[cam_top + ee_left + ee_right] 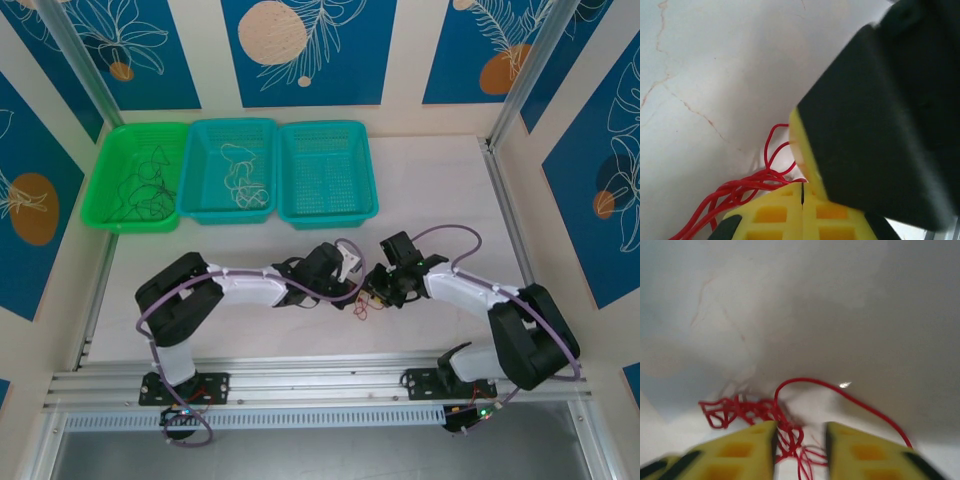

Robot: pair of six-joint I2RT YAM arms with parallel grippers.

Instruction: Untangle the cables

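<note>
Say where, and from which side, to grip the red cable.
On the red cable, probably the single strand arcing out of the tangle, from above: it lies on the table, and the left gripper is shut on the tangle.

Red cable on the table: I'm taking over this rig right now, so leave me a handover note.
Left gripper: shut on the thin red cable, bunched on the white table.
Right gripper: open, red strands between its fingers.
Done: thin black cable lies in the green plastic basket, thin white cable in the middle teal basket.
Left: loosen the red bunch, then probably drop it in the right teal basket.
</note>
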